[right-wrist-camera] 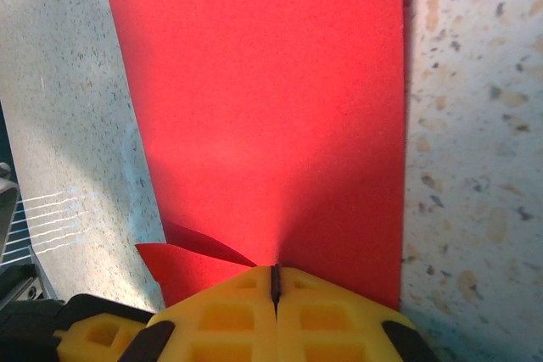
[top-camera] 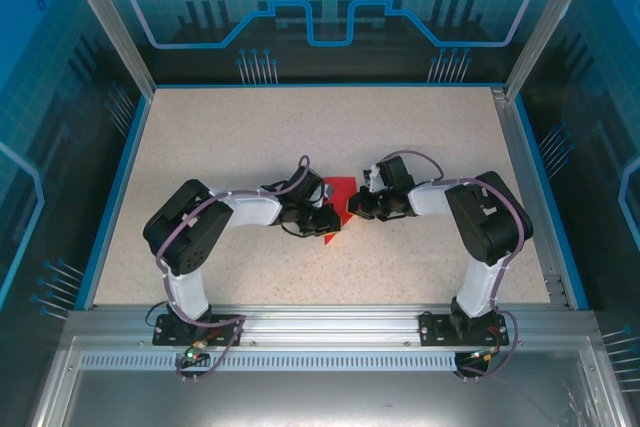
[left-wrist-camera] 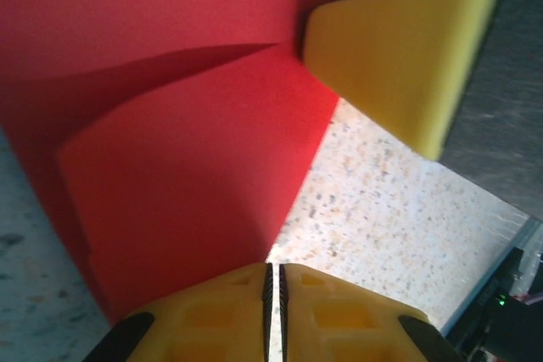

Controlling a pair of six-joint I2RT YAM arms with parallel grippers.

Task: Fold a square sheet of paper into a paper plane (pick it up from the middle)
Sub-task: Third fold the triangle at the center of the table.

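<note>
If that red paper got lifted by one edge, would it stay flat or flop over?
Probably floppy: the red sheet bends up in a soft crease where the right gripper pinches it. It looks thin and very light, so a push would likely slide or buckle it on the speckled table.

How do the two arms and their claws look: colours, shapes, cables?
The left arm and right arm mix bulky black joints with white links; a lilac cable runs along each. The left claw and right claw have yellow fingers with square recesses and black trim.
</note>
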